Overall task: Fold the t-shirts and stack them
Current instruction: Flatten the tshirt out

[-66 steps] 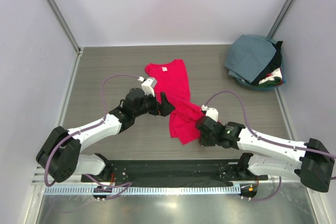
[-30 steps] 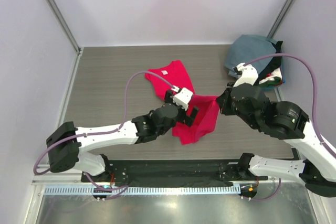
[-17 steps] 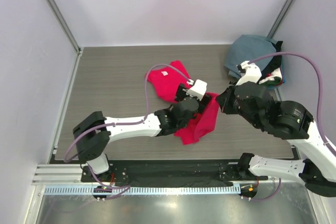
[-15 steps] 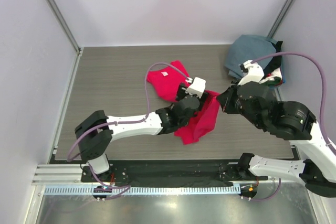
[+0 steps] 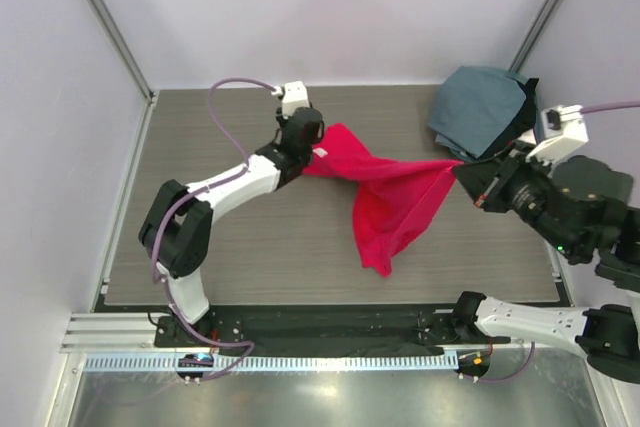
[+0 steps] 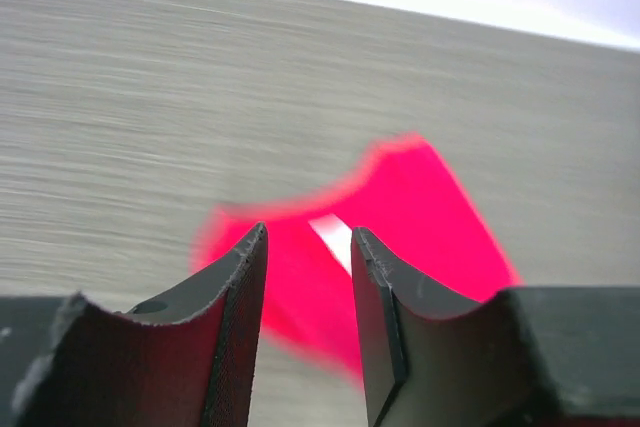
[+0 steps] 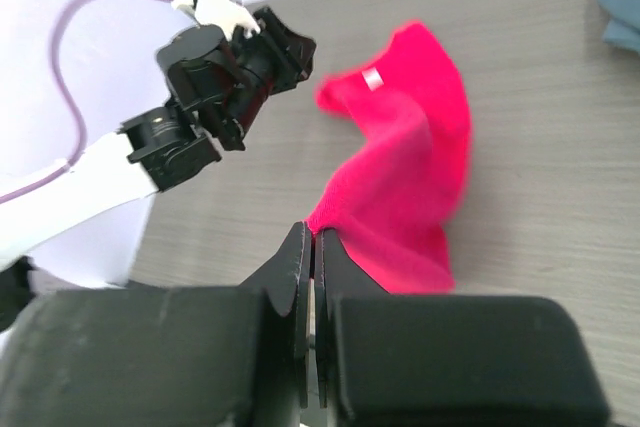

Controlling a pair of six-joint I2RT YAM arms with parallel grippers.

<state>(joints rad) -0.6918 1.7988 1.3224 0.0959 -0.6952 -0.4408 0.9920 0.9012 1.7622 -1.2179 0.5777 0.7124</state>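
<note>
A bright red t-shirt (image 5: pixel 395 202) hangs stretched above the table, its lower folds drooping toward the front. My right gripper (image 5: pixel 463 173) is shut on the shirt's right corner; in the right wrist view the cloth (image 7: pixel 410 177) runs out from the closed right gripper (image 7: pixel 315 232). My left gripper (image 5: pixel 315 150) sits at the shirt's far left end, by the collar. In the left wrist view the left gripper (image 6: pixel 308 232) shows a narrow gap, with the blurred red cloth (image 6: pixel 420 207) and its white label (image 6: pixel 333 237) beyond the tips and nothing pinched.
A pile of other t-shirts, slate grey-blue (image 5: pixel 480 107) on top with dark and white ones under it, fills a teal basin (image 5: pixel 490 164) at the back right corner. Pale walls and metal posts close in the table. A black rail (image 5: pixel 320 325) runs along the near edge.
My right gripper has pulled the shirt's corner up and to the right, stretching the cloth. The left arm has swung from the front middle to the collar at the back, its jaws narrowing.
</note>
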